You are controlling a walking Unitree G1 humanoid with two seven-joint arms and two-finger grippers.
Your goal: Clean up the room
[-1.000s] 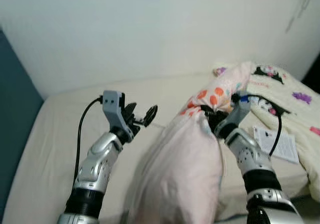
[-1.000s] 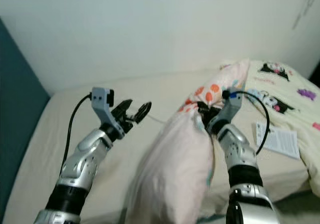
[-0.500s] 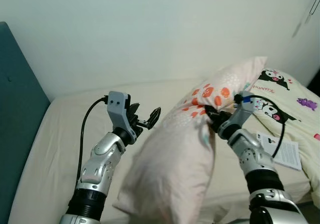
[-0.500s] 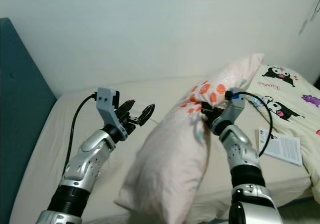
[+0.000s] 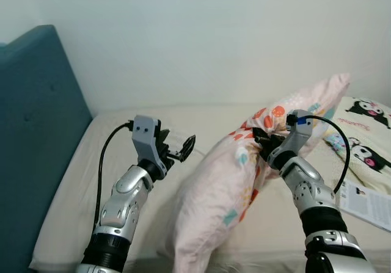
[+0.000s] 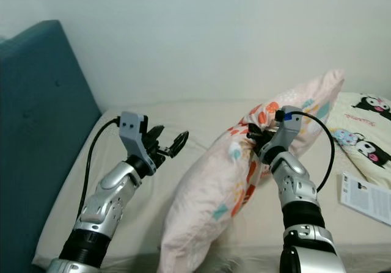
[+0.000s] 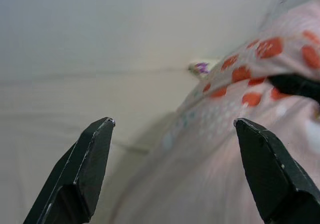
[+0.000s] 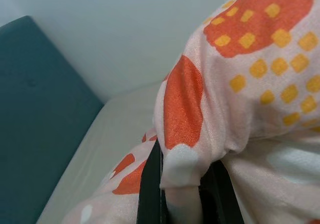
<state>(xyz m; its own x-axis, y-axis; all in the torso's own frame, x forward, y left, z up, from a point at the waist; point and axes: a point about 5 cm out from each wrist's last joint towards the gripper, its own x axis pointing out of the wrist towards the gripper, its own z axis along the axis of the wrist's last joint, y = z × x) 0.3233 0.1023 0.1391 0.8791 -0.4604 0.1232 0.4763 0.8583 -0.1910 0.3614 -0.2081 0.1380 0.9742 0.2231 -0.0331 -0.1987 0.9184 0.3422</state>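
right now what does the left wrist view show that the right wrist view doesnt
Left wrist view: the left gripper open, fingers spread wide and apart from the pillow, with bare cream mattress ahead.

Right wrist view: the right gripper shut on a fold of the pillow, plus the teal headboard.

Both: the pink pillow with orange spots, the mattress and the pale wall.

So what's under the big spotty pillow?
The cream mattress lies under the pillow, whose low end hangs past the mattress's front edge. The right pincer pinches the pillow's cloth and holds it up. The bit of sheet right beneath the pillow is covered.
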